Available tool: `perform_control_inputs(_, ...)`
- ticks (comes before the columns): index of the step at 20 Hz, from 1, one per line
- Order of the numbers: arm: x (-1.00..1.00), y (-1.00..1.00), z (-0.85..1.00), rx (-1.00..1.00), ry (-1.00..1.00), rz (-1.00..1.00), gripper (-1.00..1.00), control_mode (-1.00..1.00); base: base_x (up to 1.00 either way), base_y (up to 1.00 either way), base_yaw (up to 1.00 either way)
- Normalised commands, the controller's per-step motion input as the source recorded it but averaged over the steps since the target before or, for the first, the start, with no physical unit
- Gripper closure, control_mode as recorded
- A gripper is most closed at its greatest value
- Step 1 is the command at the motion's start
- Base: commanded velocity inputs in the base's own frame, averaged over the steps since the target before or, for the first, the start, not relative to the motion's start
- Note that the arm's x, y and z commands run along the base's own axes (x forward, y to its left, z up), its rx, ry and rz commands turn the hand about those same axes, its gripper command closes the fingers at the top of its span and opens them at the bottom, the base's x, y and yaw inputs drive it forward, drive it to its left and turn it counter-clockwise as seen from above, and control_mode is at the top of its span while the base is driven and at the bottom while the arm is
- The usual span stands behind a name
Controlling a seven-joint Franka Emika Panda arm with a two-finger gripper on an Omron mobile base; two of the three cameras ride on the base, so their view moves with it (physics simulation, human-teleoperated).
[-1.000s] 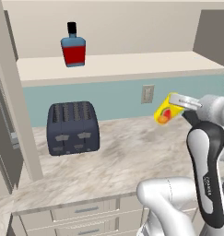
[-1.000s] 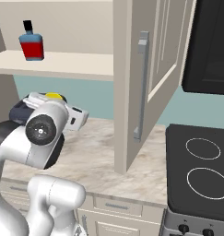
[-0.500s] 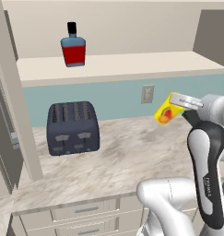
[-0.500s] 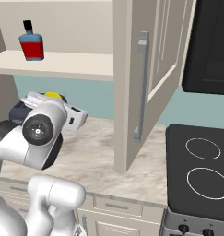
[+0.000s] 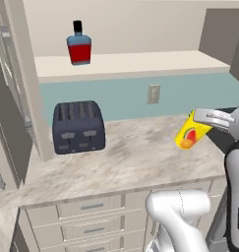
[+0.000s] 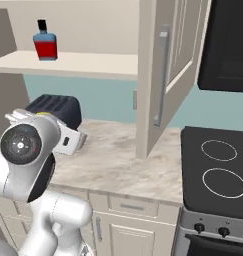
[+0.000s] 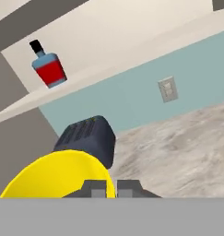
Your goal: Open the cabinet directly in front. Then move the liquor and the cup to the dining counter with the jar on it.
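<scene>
The cup (image 5: pixel 189 134) hangs tilted in the air over the right part of the marbled worktop (image 5: pixel 135 157), clenched between the fingers (image 5: pixel 200 119) at its rim. In the hand view its yellow bowl (image 7: pixel 62 177) sits right at the fingertips. The liquor (image 5: pixel 78 45) stands upright on the shelf of the cabinet (image 6: pixel 165 75), whose door stands open, above the dark toaster (image 5: pixel 78 127) on the worktop
</scene>
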Motion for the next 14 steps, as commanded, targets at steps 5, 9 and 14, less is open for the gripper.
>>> perform_control_inputs(5, 0.00, 0.00, 0.00, 0.00, 0.00, 0.00, 1.00, 1.00, -0.56, 0.09, -0.37)
perform_control_inputs(9, 0.00, 0.00, 0.00, 0.00, 0.00, 0.00, 1.00, 1.00, -0.44, 0.00, -0.72)
perform_control_inputs(14, 0.00, 0.00, 0.00, 0.00, 0.00, 0.00, 1.00, 1.00, -0.39, 0.06, -0.91)
